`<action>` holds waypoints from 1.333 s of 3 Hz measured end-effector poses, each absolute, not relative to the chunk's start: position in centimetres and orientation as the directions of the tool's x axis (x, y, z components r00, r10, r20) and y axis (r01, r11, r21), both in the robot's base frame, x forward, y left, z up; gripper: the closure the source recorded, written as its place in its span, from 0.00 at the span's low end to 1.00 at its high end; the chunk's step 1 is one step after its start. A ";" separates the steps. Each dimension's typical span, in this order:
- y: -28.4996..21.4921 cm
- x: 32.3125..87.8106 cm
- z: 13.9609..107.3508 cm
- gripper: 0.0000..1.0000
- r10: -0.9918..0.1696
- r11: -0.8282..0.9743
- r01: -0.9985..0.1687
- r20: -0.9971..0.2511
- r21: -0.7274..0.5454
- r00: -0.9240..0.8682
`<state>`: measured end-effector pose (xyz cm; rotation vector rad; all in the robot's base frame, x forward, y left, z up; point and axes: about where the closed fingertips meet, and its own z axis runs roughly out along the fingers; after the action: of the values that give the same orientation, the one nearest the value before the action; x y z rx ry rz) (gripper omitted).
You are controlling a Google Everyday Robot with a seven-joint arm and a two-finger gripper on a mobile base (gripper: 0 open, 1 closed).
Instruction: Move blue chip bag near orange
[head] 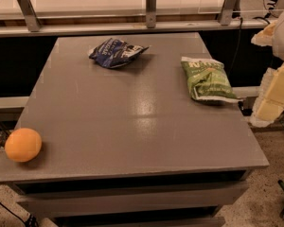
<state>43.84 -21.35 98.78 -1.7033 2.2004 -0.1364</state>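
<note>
The one camera looked down on the table (146,126) from above its near edge, facing the far edge and the rail (132,28) beyond. It stood near enough that the tabletop filled most of the view. The gripper (273,96) showed only at the right border, off the table's right side.

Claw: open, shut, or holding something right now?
Claw: at the right edge of the view, beside the table; open.
</note>
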 end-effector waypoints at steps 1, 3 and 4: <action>-21.3 43.8 98.8 0.00 -0.953 0.271 -0.918 -0.217 -0.288 -0.213; -20.9 46.7 98.4 0.00 -0.935 0.290 -0.896 -0.302 -0.338 -0.189; -18.3 52.8 96.7 0.00 -0.903 0.287 -0.874 -0.416 -0.392 -0.110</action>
<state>52.77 -18.31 96.67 -1.5852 1.9783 -0.0636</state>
